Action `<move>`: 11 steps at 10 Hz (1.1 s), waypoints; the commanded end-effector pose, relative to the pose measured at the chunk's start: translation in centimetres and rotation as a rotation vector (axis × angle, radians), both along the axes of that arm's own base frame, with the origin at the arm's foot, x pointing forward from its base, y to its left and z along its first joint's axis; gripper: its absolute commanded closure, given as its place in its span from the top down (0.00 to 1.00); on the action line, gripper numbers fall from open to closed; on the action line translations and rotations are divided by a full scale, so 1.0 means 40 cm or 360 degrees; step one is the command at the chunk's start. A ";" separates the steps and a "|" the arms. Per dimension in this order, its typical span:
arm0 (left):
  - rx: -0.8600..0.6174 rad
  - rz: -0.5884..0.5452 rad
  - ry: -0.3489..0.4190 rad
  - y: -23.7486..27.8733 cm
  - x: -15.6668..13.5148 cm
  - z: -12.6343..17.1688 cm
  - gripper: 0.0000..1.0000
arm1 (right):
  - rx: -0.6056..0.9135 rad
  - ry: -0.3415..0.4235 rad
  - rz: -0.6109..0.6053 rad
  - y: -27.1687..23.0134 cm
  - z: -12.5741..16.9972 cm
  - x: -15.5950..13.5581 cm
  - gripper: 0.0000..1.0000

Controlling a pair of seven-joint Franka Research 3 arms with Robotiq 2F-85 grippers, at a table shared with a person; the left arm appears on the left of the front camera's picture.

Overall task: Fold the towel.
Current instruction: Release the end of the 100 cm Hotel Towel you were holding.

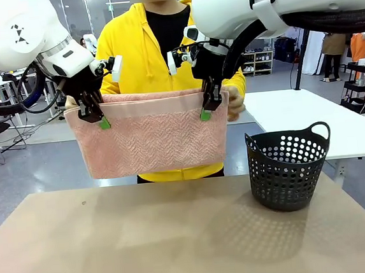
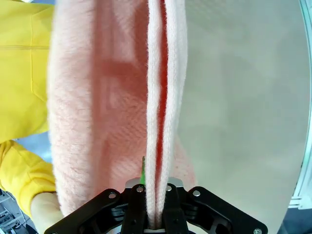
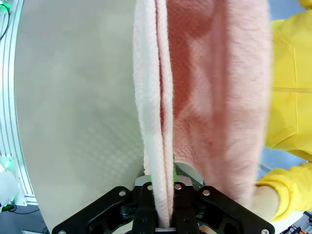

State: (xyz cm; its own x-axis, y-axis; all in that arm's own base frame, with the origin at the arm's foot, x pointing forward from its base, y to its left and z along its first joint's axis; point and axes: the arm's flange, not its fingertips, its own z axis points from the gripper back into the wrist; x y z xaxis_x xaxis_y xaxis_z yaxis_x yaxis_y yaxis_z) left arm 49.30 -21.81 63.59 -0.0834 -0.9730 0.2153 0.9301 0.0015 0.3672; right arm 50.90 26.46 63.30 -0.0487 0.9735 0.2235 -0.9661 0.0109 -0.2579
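A salmon-pink towel hangs doubled over in the air above the table's far edge, herringbone weave below a smooth band along the top. My left gripper is shut on its upper left edge and my right gripper is shut on its upper right edge. A person in a yellow hoodie stands right behind the towel, with a hand at its top right corner. In the left wrist view the towel runs up from between the fingers; the right wrist view shows the towel pinched the same way.
A black perforated basket with a handle stands on the tan table at the right. A white table lies beyond it. Open tabletop spreads below the hanging towel.
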 end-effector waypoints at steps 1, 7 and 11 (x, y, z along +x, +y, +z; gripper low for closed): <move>0.0000 -0.0005 -0.0006 0.002 0.000 0.004 0.00 | -0.0015 -0.0007 0.0000 -0.004 0.003 -0.001 0.00; 0.0000 -0.0005 -0.0006 0.002 0.000 0.004 0.00 | -0.0015 -0.0007 0.0000 -0.004 0.003 -0.001 0.00; 0.0000 -0.0005 -0.0006 0.002 0.000 0.004 0.00 | -0.0015 -0.0007 0.0000 -0.004 0.003 -0.001 0.00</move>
